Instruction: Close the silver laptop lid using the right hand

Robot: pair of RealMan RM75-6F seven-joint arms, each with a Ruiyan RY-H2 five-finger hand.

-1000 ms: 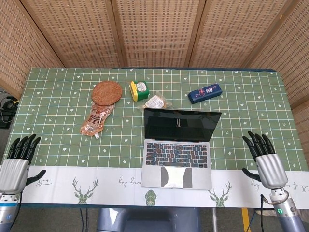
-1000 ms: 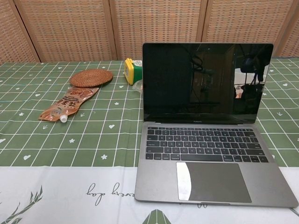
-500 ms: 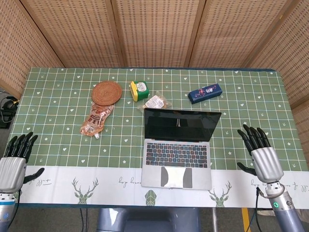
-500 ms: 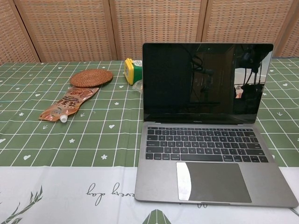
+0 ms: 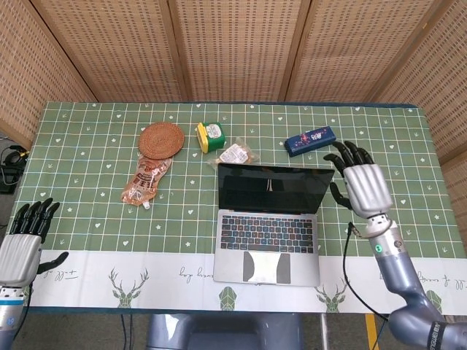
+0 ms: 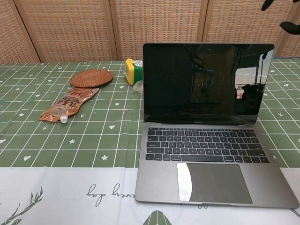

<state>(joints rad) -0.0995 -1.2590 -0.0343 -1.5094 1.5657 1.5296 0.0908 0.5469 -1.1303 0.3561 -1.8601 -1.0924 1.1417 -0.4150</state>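
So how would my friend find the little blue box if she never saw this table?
Start at the open silver laptop in the middle of the green checked tablecloth. Look past the screen's top right corner, toward the wicker wall: the blue box lies there, just beside the right hand. It's the only blue thing, long, thin and lying at a slant.

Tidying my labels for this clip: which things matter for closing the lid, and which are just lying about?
Job: open silver laptop; right hand, fingers spread.

Lying about: round woven coaster; orange snack pouch; yellow-green box; blue box; left hand.
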